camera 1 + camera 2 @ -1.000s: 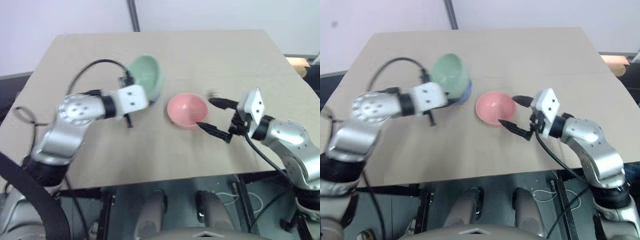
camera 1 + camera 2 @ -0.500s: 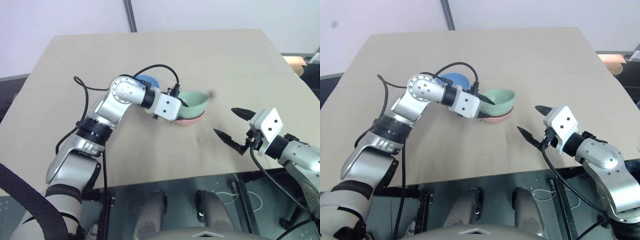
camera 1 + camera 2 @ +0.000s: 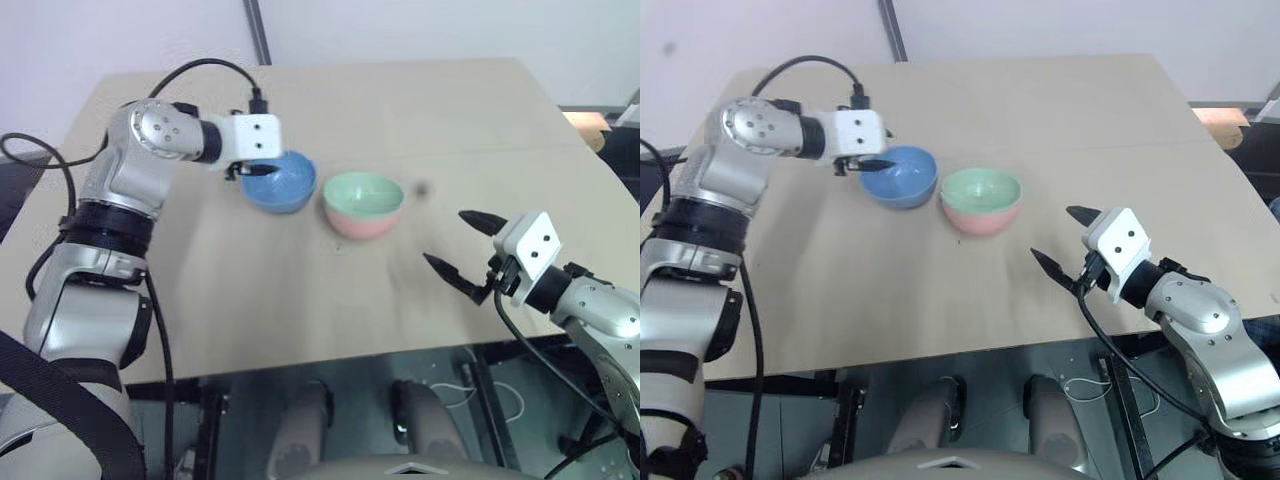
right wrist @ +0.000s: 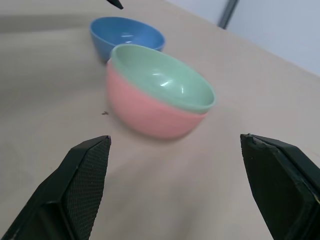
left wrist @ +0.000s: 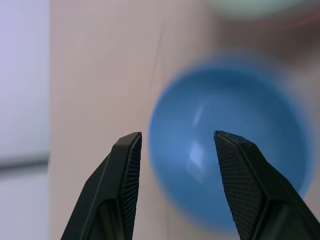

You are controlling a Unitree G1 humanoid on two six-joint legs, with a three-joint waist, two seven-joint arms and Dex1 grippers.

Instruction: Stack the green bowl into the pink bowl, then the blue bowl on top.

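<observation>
- Since the green bowl (image 3: 981,190) already sits nested in the pink bowl (image 3: 980,218) near the middle of the table (image 3: 1060,120), what I have left to handle is the blue bowl (image 3: 899,177), standing upright just beside that pair on my left, close but apart as far as I can judge.
- From its smooth, glossy look, I'd judge it a light, rigid bowl, likely slippery under the pads, so a pinch across the rim makes more sense to me than trying to span the body.
- My left gripper (image 5: 175,145) hovers at the blue bowl's near rim with its fingers parted and nothing between them; one fingertip looks over the rim's edge.
- My right gripper (image 3: 463,245) waits well apart from the bowls, near the table's front edge, spread wide and empty.
- I can't tell whether the left fingertip touches the rim or hangs just above it.
- How deep the green bowl is seated is hidden by the pink wall.
</observation>
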